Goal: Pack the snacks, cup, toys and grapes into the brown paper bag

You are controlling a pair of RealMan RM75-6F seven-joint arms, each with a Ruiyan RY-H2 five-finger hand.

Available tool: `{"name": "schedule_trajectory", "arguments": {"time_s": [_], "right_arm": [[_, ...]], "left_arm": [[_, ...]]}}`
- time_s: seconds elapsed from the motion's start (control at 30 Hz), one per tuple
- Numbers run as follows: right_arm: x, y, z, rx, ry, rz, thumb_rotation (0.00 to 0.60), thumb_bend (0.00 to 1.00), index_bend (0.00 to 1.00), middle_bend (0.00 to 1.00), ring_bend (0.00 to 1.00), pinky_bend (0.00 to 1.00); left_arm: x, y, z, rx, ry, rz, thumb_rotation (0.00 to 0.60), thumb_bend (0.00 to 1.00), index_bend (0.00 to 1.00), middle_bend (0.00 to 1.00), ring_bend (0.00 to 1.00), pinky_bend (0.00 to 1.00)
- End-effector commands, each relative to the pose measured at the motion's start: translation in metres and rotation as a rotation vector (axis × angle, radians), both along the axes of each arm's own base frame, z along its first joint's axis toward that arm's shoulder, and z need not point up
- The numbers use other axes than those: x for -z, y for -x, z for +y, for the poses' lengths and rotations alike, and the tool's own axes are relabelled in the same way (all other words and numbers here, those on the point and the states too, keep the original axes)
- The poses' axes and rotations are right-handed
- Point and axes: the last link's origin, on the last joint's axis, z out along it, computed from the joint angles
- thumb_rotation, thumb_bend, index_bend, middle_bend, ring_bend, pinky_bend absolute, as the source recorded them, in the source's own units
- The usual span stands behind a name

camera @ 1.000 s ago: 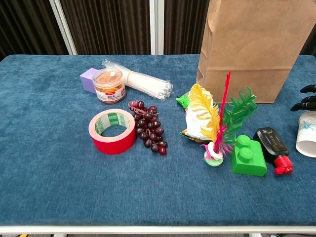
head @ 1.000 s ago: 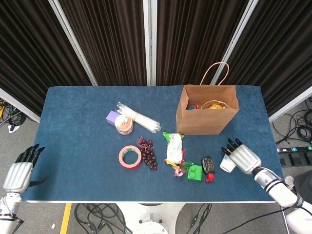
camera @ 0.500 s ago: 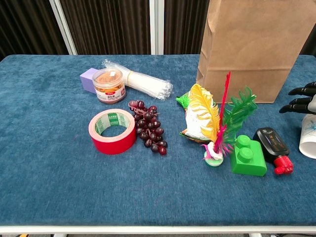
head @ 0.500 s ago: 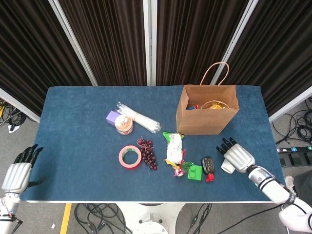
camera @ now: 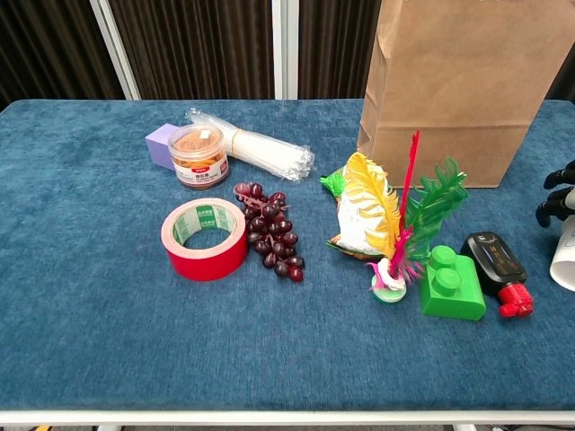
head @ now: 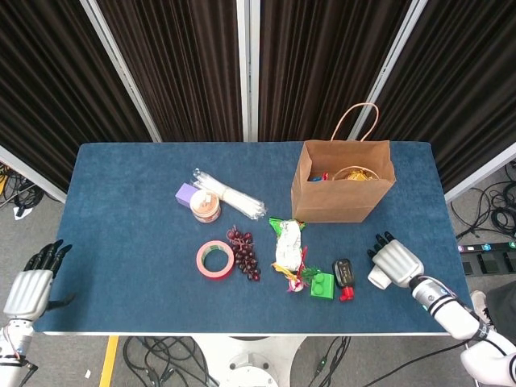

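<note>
The brown paper bag (head: 343, 189) (camera: 467, 90) stands open at the back right with items inside. In front of it lie the dark grapes (head: 244, 252) (camera: 272, 241), a snack packet (head: 288, 244) (camera: 355, 220), a feathered toy (camera: 395, 242), a green block (head: 322, 285) (camera: 452, 283) and a black toy with a red tip (head: 344, 274) (camera: 492, 259). A snack jar (head: 205, 206) (camera: 198, 154) stands further left. My right hand (head: 397, 263) (camera: 559, 199) lies over the white paper cup (head: 376, 279) (camera: 565, 263), fingers curled around it. My left hand (head: 31, 284) hangs open beyond the table's front left corner.
A red tape roll (head: 215, 260) (camera: 205, 238) sits left of the grapes. A purple block (head: 186, 193) (camera: 160, 142) and a clear pack of straws (head: 232, 196) (camera: 256, 151) lie by the jar. The blue table (head: 121, 242) ends just in front of the green block.
My right hand shifted left over the cup, then settled back right and lower with its fingers curled in more. The cup moved slightly toward the front edge. The left hand stayed put.
</note>
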Motion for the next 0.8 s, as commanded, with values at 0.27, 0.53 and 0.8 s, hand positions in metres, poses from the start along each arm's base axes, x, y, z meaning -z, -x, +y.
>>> {"name": "schedule_trajectory", "arguments": {"time_s": [0.27,0.53,0.8], "right_arm": [[-0.012,-0.02,-0.007,-0.05,0.052,-0.059,0.6,0.0,0.47,0.44,0.23,0.3],[-0.049,-0.104,-0.024,-0.209,0.142,-0.24,0.6,0.0,0.47,0.44,0.24,0.3],[-0.073,-0.224,-0.024,-0.346,0.111,-0.542,0.6,0.0,0.48,0.45,0.25,0.32]], "left_arm": [[-0.001,0.001,0.001,-0.001,-0.002,-0.012,0.6,0.23,0.14,0.13,0.03,0.17],[0.0,-0.002,0.003,0.004,-0.001,-0.017,0.6,0.23,0.14,0.13,0.03,0.17],[0.002,-0.005,0.004,0.012,0.007,-0.019,0.6,0.23,0.14,0.13,0.03,0.17]]}}
